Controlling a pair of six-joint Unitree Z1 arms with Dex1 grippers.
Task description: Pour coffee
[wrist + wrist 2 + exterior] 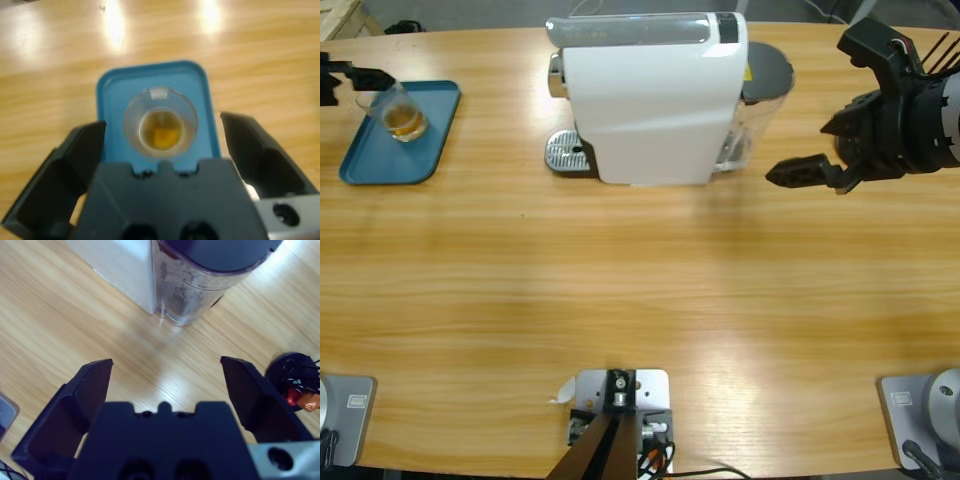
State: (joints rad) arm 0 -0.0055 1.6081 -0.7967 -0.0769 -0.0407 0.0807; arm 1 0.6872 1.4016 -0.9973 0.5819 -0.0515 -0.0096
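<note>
A clear glass (400, 112) holding a shallow layer of amber coffee (405, 122) stands on a blue tray (430, 150) at the table's far left. In the left wrist view the glass (160, 112) with the coffee (160, 132) sits between the two spread jaws, touching neither. My left gripper (350, 82) is open above it. My right gripper (832, 112) hangs open over bare wood (165, 370) at the right, beside the white coffee machine (650, 100), with nothing between its jaws.
The machine's metal drip grate (565, 152) faces left and its clear water tank (765, 95) (200, 285) stands on the right side. A black round holder with orange and red capsules (297, 390) lies near the right gripper.
</note>
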